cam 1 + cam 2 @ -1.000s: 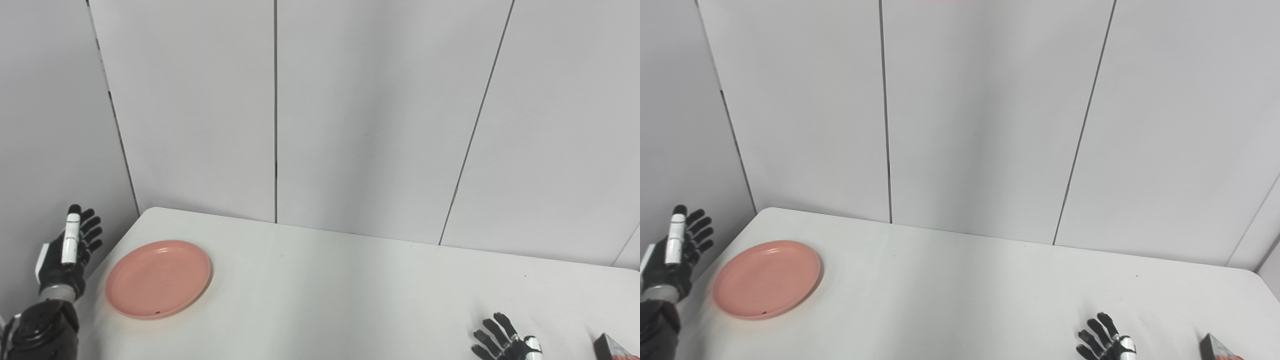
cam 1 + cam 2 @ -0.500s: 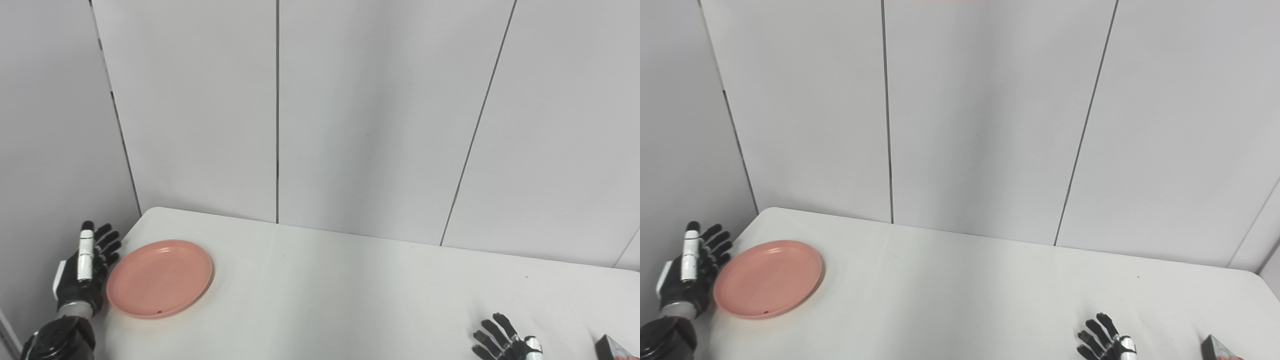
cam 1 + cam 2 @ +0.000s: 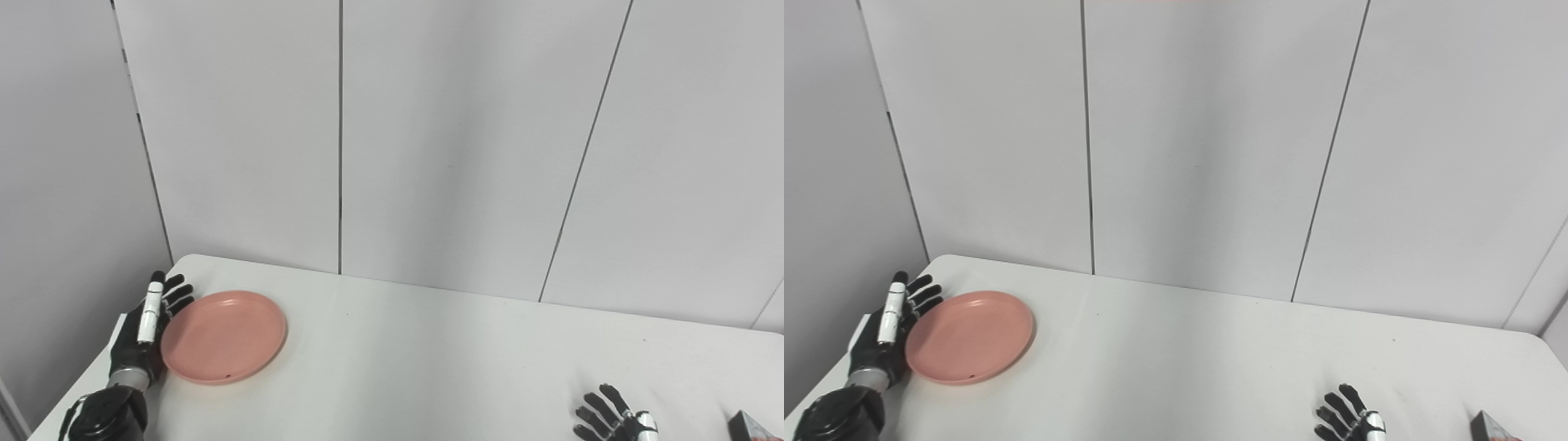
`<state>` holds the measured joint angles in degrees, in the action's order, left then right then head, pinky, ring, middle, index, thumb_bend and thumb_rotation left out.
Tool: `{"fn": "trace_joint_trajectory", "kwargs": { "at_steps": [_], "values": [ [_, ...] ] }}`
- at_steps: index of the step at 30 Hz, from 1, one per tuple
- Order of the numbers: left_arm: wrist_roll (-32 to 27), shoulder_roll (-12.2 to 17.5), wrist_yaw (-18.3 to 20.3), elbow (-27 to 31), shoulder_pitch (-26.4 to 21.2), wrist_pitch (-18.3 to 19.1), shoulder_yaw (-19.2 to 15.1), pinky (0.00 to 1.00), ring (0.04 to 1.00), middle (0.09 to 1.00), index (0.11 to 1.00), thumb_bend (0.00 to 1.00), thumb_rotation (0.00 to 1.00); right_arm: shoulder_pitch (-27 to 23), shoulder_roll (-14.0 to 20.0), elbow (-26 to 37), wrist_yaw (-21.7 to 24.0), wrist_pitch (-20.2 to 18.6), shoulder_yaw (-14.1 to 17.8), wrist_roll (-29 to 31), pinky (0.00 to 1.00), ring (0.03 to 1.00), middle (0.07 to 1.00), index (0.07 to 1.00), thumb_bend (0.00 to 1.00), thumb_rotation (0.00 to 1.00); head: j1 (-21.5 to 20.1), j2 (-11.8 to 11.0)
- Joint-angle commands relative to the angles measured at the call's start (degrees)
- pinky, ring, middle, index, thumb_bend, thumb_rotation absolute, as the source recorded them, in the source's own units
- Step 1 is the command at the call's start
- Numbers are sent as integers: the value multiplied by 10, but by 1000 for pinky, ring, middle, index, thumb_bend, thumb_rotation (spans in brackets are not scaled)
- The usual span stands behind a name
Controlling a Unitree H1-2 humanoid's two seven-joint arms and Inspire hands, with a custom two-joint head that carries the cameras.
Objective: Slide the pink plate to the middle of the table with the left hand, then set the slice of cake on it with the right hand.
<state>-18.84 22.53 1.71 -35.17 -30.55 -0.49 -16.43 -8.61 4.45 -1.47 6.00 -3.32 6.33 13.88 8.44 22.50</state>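
While the left hand (image 3: 144, 334) stood on edge at the table's (image 3: 429, 355) left end, palm turned toward the plate (image 3: 224, 336), its fingers (image 3: 174, 294) were stretched out straight and slightly fanned, pointing away toward the wall (image 3: 429, 135). The hand held nothing; its palm side lay against the plate's left rim, touching it or very nearly so, with the fingertips reaching past the rim's far left curve. The wrist and dark forearm (image 3: 104, 416) rose from the lower left corner of the picture, angled up and a little rightward, so the hand stood between the plate and the table's left edge. The plate itself sat flat on the white top, in the far left part of the table, well short of the middle. Compared with a second before, hand and plate had both travelled rightward: the hand had come in from beyond the table's edge and the plate had shifted a short way toward the centre. The right hand (image 3: 1347, 421) rested low at the near right of the table, only partly in view at the bottom edge, its fingers spread apart and empty, pointing up and to the left. The cake (image 3: 748, 427) lay at the lower right corner, mostly cut off by the frame, near that right hand but apart from it, and far from the plate.
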Motion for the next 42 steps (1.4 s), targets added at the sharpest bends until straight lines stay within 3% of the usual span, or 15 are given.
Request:
{"fn": "trace_joint_trajectory", "kwargs": {
  "at_steps": [1, 8, 27, 42],
  "values": [
    [3, -15, 16, 13, 0, 24, 12, 795, 809, 793, 754, 743, 917, 14, -4, -3, -2, -12, -3, 0, 801, 826, 856, 889, 723, 1000, -2, 2],
    [5, -29, 21, 40, -4, 43, 19, 802, 812, 795, 768, 748, 929, 17, -5, 3, -5, -14, -6, -7, 788, 817, 852, 876, 710, 1000, -8, 8],
    [34, -87, 26, 39, -40, 52, 72, 795, 790, 764, 737, 729, 935, 13, -13, 4, -15, -16, -16, -22, 755, 794, 837, 876, 707, 1000, -41, 18],
    [41, -138, 33, 60, -40, 64, 94, 809, 804, 781, 753, 719, 933, 14, -35, 36, -48, -51, -28, -41, 704, 762, 813, 846, 745, 1000, -114, 44]
  ]
}}
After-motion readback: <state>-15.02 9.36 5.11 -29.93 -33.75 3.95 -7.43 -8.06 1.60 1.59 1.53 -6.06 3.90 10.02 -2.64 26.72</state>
